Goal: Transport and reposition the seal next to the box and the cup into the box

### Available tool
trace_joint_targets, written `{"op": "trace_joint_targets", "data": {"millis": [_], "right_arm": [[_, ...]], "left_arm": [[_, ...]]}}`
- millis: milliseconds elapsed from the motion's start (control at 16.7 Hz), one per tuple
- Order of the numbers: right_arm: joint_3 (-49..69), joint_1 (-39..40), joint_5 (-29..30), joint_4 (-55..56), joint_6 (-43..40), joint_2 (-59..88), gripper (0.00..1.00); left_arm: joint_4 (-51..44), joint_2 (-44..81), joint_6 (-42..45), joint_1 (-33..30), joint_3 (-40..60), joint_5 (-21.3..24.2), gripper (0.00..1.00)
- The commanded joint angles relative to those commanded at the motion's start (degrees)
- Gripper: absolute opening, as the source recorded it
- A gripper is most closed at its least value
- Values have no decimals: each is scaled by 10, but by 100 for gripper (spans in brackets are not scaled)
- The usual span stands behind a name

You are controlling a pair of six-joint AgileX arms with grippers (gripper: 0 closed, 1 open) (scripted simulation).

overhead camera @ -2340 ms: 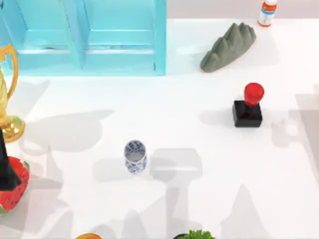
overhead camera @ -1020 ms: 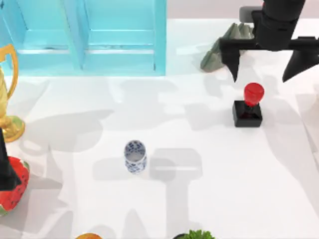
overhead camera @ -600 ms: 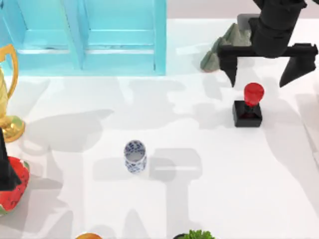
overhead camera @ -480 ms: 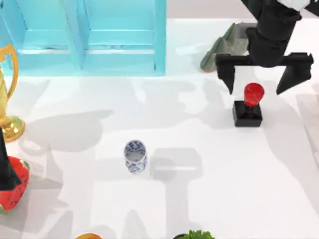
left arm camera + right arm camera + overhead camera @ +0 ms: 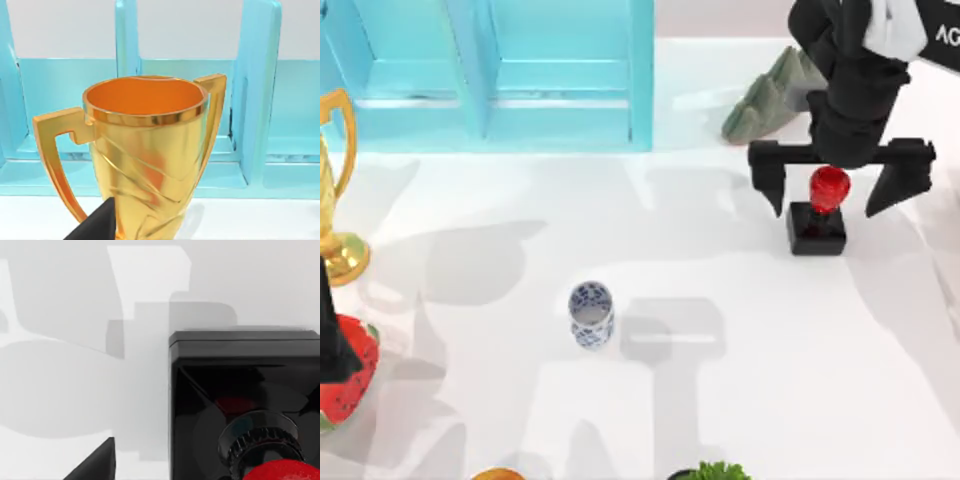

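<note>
Top view, right gripper (image 5: 827,193) (spread) around seal (image 5: 819,214)

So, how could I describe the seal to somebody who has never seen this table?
Start at the big blue box at the table's far left, then look right of it. The seal stands there between the right gripper's open fingers, in front of the grey rock. Its black square base and glossy red knob set it apart from the blue-patterned cup.
</note>
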Motion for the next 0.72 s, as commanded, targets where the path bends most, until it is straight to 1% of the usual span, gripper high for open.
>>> {"op": "trace_joint_targets", "data": {"millis": [720], "right_arm": [[0,0,0,0,0,0,10]], "left_arm": [[0,0,0,0,0,0,100]]}}
